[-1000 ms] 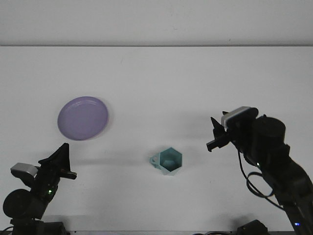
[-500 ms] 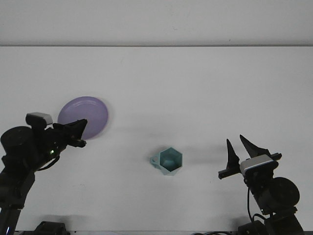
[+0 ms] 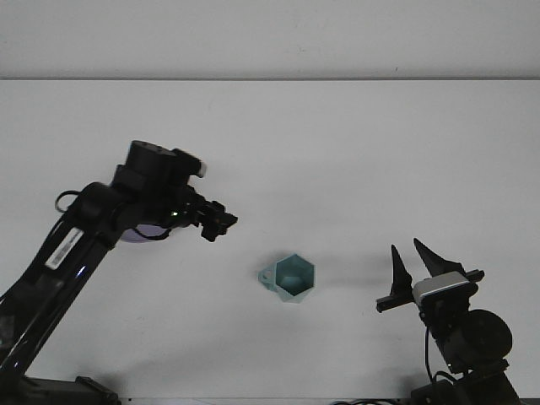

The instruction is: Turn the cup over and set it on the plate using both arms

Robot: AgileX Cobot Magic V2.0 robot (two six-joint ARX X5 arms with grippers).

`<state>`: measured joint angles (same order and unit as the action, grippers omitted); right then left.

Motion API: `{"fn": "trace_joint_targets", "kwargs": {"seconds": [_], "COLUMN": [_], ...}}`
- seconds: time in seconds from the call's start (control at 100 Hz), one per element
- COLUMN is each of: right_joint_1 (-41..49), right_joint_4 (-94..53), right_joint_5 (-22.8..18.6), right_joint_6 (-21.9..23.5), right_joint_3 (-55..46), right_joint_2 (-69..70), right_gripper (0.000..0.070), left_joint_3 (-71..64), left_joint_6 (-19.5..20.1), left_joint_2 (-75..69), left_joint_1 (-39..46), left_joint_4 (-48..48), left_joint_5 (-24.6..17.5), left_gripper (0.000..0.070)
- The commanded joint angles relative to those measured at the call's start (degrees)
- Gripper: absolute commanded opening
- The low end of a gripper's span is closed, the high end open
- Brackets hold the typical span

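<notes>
A teal hexagonal cup stands on the white table near the middle front. Its handle points left and its mouth shows toward the camera. My left arm reaches in from the lower left, and my left gripper points right, up and to the left of the cup and apart from it. The purple plate is almost wholly hidden behind that arm, with only a sliver showing under it. My right gripper stands open at the front right, fingers up and empty, well to the right of the cup.
The table runs back to a pale wall. The left arm's long link crosses the front left of the table. The right arm's base sits at the bottom right corner.
My left arm has swung up and to the right, across the plate and toward the cup. My right arm drew back to the lower right earlier and has barely moved since. The cup has not moved.
</notes>
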<state>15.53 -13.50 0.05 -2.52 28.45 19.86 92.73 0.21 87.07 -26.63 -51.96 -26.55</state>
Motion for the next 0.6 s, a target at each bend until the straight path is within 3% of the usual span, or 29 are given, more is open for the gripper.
{"fn": "trace_joint_targets", "kwargs": {"seconds": [0.0, 0.08, 0.42, 0.59], "right_joint_1": [0.09, 0.09, 0.09, 0.09], "right_joint_4": [0.68, 0.87, 0.98, 0.98], "right_joint_5": [-0.04, -0.04, -0.04, -0.04], "right_joint_6": [0.85, 1.05, 1.07, 1.07], "right_joint_3": [0.24, 0.24, 0.24, 0.24], "right_joint_2": [0.04, 0.04, 0.04, 0.04], "right_gripper": [0.0280, 0.0280, 0.0280, 0.0280], "left_joint_3": [3.28, 6.21, 16.22, 19.26], "left_joint_6": [1.92, 3.43, 9.88, 11.96], "left_joint_2": [4.76, 9.92, 25.62, 30.29], "left_joint_1": [-2.03, -4.83, -13.00, -15.34], "left_joint_4": [-2.58, -5.11, -10.21, -11.78], "left_joint_5": [-0.50, -0.50, 0.20, 4.20], "left_gripper": [0.0478, 0.0547, 0.0545, 0.0545]}}
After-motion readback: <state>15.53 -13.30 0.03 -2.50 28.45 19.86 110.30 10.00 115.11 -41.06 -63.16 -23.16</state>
